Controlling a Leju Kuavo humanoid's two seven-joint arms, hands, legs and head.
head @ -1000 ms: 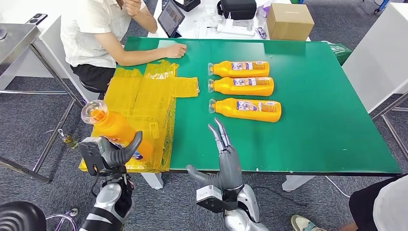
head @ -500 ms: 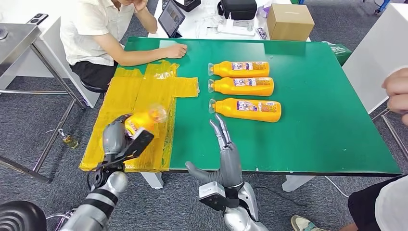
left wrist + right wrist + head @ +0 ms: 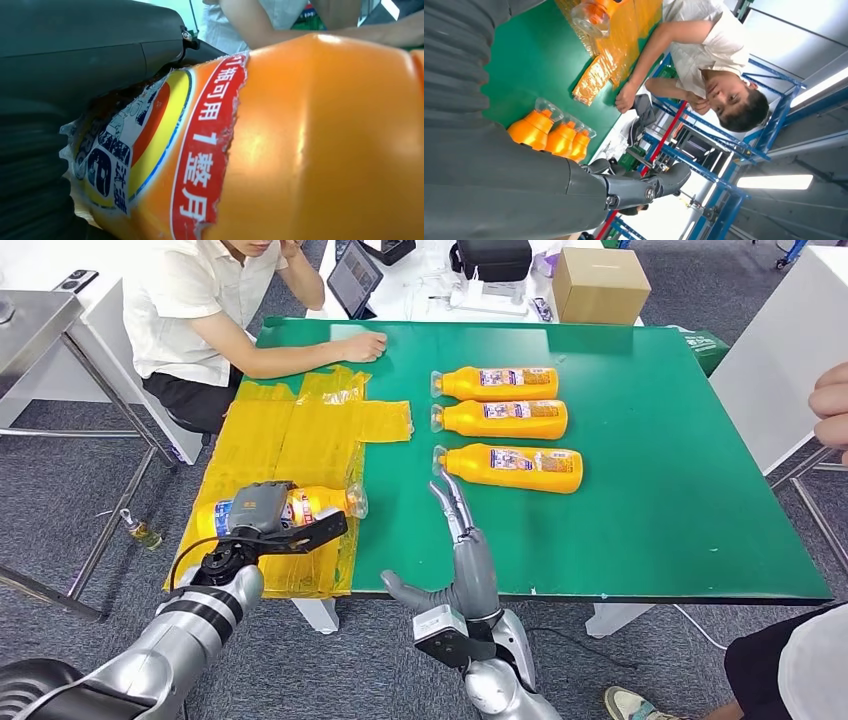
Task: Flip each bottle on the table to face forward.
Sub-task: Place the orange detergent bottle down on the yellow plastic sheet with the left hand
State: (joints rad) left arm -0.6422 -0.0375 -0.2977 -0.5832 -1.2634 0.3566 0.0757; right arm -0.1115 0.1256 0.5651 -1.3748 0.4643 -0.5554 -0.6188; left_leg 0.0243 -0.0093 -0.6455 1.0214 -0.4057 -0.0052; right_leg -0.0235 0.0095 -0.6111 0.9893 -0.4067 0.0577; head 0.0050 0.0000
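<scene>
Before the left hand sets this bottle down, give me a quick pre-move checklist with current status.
1. Left hand grips the held bottle: ok.
2. Held bottle's label faces up: ok, printed label shows.
3. Held bottle resting on the yellow sheet: cannot tell.
4. Three bottles lie in a row, apart from the held one: ok.
5. Right hand open, holding nothing: ok.
6. Person's hand rests on the table, away from the held bottle: ok.

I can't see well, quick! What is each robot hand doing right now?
Left hand: holding an orange bottle over the yellow sheet.
Right hand: open, holding nothing.
</scene>
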